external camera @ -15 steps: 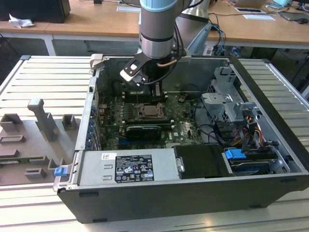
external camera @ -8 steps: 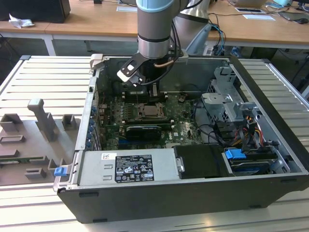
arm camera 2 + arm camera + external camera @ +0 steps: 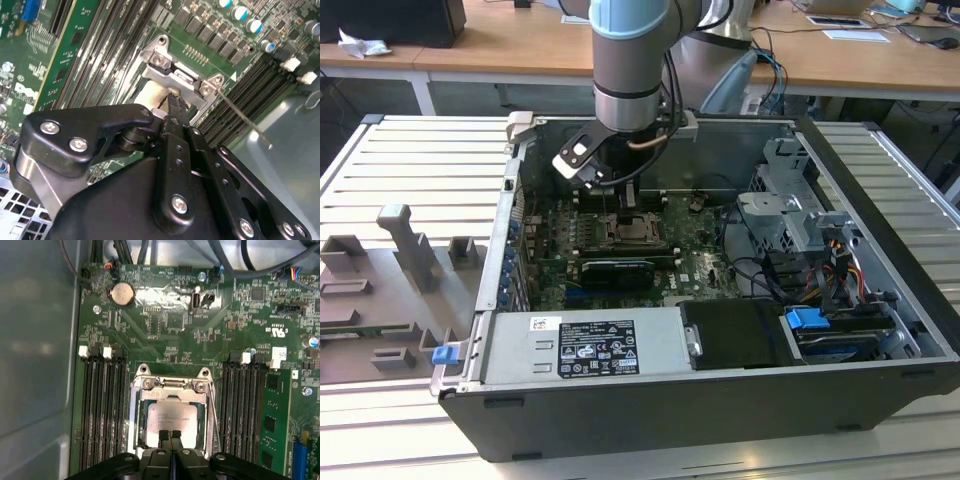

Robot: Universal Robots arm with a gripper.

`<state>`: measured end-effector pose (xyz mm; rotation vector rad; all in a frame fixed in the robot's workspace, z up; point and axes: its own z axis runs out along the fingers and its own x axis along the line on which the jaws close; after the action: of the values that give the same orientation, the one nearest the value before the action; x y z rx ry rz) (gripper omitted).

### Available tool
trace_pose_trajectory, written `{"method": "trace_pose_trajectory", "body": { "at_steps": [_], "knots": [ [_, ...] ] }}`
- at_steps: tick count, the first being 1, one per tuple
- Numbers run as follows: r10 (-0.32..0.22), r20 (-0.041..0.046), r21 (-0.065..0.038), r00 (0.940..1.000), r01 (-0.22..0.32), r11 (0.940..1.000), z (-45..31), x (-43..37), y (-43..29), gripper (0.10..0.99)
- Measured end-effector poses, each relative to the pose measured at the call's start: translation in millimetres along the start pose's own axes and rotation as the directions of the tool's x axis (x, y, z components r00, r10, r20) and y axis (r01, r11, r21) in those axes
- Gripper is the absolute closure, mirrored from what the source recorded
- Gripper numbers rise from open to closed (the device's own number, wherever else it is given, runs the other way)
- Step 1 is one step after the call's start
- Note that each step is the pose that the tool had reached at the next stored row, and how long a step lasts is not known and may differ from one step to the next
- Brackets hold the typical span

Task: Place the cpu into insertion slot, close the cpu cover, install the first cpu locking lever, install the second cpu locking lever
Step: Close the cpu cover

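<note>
Now, big black open computer case (image 3: 720,400), green circuit board (image 3: 165,325) inside. Black two-finger gripper (image 3: 170,435) low over square black-framed insertion slot (image 3: 150,401), fingertips pinched together, nothing between. Silver-grey square cut-out cpu cover (image 3: 135,415) flat over slot. Pale silver-beige square cpu (image 3: 172,417) seated inside, at fingertips.

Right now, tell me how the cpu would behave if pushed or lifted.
The cpu looks like a thin, stiff plate, so it probably wouldn't flex. Its flat metal face looks smooth, so it is likely slippery to pinch. It lies flat, framed by the cpu cover, so a sideways push probably wouldn't shift it.
</note>
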<state>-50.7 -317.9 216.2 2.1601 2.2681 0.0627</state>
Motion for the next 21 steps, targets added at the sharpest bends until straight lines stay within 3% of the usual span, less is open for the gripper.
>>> {"method": "trace_pose_trajectory", "body": {
  "at_steps": [12, 16, 21],
  "knots": [
    [0.0, 0.0002, 0.0, 1.0, 0.0, 1.0, 10.7, 0.0, -4.4, 0.98],
    [0.0, 0.0004, 0.0, 1.0, 0.0, 1.0, 10.5, -0.2, -1.0, 0.98],
    [0.0, 0.0006, 0.001, 1.0, 0.0, 1.0, 3.6, -0.2, 3.8, 0.98]
  ]
}}
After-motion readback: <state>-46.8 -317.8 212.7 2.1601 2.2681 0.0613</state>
